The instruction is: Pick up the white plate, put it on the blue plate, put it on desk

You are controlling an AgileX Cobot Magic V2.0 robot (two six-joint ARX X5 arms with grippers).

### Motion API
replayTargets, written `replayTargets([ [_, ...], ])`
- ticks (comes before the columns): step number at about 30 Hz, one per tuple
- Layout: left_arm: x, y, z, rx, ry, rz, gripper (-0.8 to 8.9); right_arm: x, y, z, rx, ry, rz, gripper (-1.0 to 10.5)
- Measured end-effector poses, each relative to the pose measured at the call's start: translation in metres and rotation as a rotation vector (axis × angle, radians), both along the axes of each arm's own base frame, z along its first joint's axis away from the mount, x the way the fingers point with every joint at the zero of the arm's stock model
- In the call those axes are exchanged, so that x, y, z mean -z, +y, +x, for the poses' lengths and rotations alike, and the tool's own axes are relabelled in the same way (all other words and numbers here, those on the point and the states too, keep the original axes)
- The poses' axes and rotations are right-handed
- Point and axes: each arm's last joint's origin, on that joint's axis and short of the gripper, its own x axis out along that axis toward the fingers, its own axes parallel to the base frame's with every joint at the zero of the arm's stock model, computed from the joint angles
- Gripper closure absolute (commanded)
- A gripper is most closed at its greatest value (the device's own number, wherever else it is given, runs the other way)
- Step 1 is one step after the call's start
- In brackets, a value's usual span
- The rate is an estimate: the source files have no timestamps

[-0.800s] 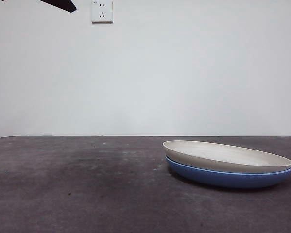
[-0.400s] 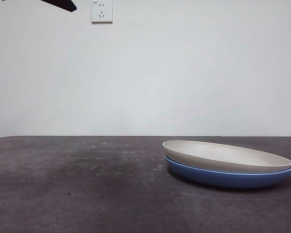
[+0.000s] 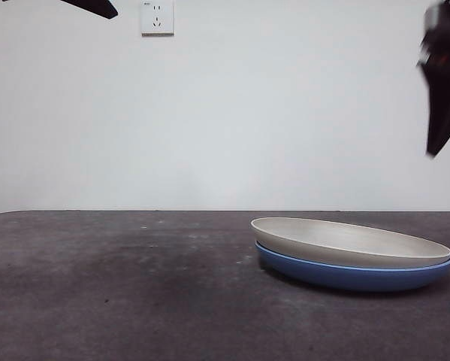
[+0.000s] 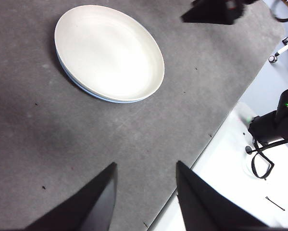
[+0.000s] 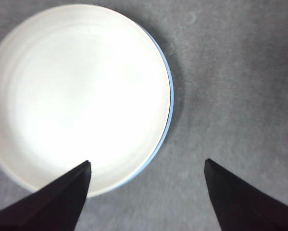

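The white plate (image 3: 352,241) lies stacked in the blue plate (image 3: 352,276) on the right half of the desk (image 3: 134,286). My right gripper (image 3: 435,147) hangs dark and blurred at the upper right, well above the stack. In its wrist view the right gripper (image 5: 147,161) is open over the near rim of the white plate (image 5: 76,91), where a thin blue plate (image 5: 169,96) edge shows. My left gripper (image 4: 146,163) is open and holds nothing, high and far from the white plate (image 4: 110,50).
A wall socket (image 3: 157,17) sits on the white wall behind. The left arm shows only as a black tip (image 3: 93,6) at the top left. In the left wrist view the desk's edge (image 4: 216,130) runs past a white surface with black cables (image 4: 264,154).
The right arm has come into the front view at the upper right, where nothing showed before. The plates and the left arm's tip have not moved.
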Motion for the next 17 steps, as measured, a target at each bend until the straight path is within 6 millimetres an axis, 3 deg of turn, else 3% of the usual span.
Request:
replayTargets([
  [7,0.0,0.0,0.0,0.0,0.0,0.0,6.14,0.04,0.004,0.037,0.0,0.077,-0.009,5.7],
  [17,0.0,0.0,0.0,0.0,0.0,0.0,6.14,0.079,0.007,0.059,-0.001,0.149,-0.018,6.4],
])
